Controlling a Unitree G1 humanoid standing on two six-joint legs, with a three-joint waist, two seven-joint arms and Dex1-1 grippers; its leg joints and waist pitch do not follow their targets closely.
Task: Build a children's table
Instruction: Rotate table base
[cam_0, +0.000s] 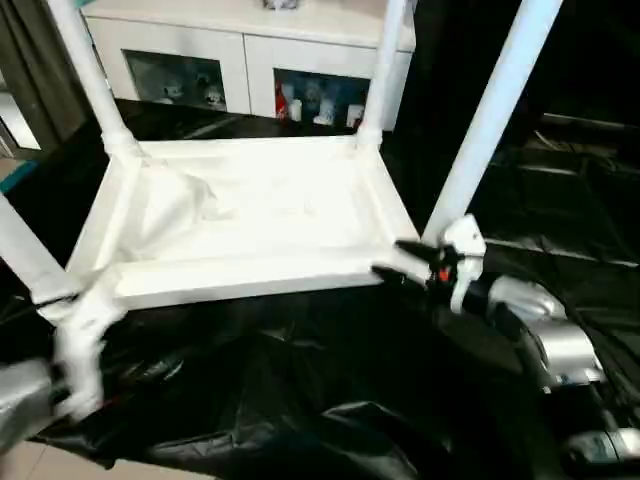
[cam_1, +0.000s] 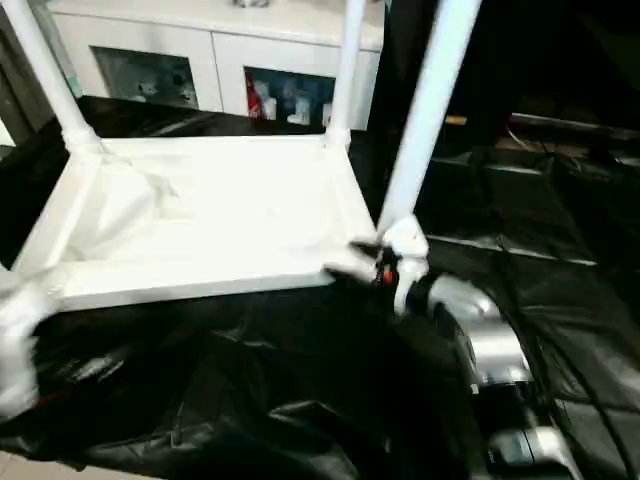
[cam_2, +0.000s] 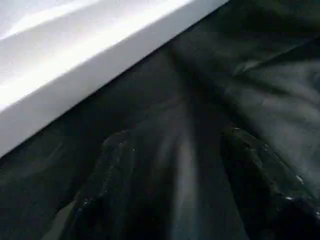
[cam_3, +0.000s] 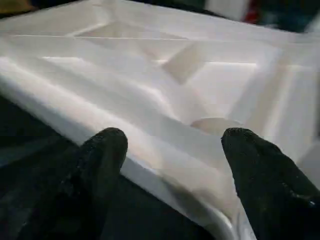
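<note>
On black sheet (cam_0: 300, 400), upturned white table (cam_0: 250, 215)

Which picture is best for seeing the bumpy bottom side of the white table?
The right wrist view: the white plastic table's ribbed underside shows close, ribs clear. The head views show the whole upside-down top, ribs faint. The left wrist view shows its rim.

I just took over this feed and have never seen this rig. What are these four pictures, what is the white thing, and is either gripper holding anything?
The two wide pictures come from the humanoid robot's head, looking down over its silver forearms; the other two come from its wrists. The white plastic children's table lies upside down on a black plastic sheet, ribbed underside up, with four round white tube legs standing in the corner sockets. A white cabinet with glass doors stands behind. The right gripper is open, its black fingers straddling the table's near rim, gripping nothing. The left wrist view shows that rim and the sheet.
</note>
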